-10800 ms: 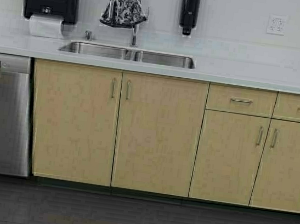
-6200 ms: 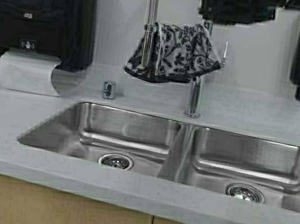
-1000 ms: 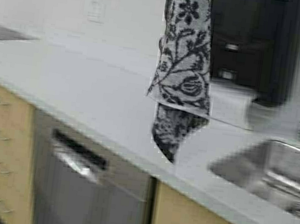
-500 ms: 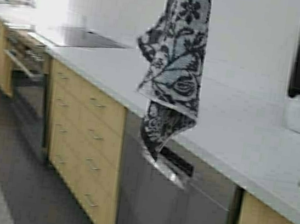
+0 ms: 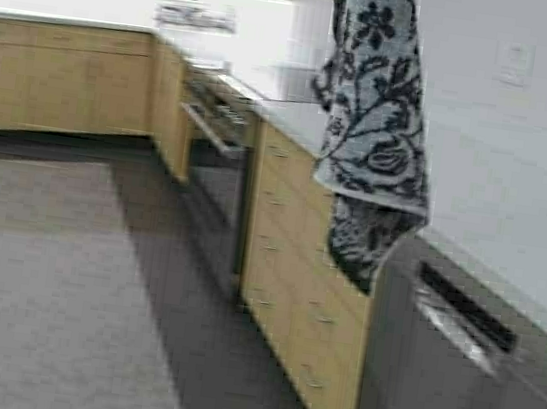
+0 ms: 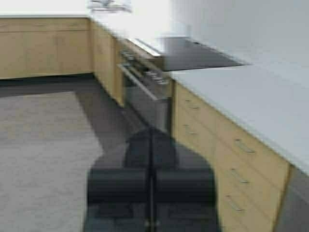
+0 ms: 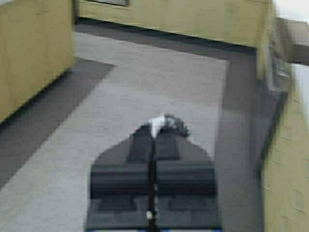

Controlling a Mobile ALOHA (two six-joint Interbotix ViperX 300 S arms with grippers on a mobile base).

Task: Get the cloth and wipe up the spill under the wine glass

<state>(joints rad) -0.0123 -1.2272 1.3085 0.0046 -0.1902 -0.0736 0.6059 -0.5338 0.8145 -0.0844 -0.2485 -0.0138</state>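
The cloth (image 5: 374,127), grey and white with a dark leafy vine pattern, hangs limp from the top edge of the high view, in front of the counter. In the right wrist view, my right gripper (image 7: 152,137) is shut on it, and a small tuft of the cloth (image 7: 169,123) pokes out past the fingertips. My left gripper (image 6: 151,133) is shut with nothing in it, held at about counter height and pointing along the cabinets. The wine glass and the spill are out of view.
A white counter (image 5: 517,196) runs along the right, with a dishwasher (image 5: 453,369), wooden drawers (image 5: 297,258) and an oven (image 5: 214,156) below a dark cooktop (image 5: 290,81). More cabinets (image 5: 58,75) line the far wall. Grey floor (image 5: 41,285) lies open on the left.
The robot has turned and driven left along the counter. The sink and black dispenser have left the view, and the oven and far cabinets have come in. The cloth still hangs from my right gripper.
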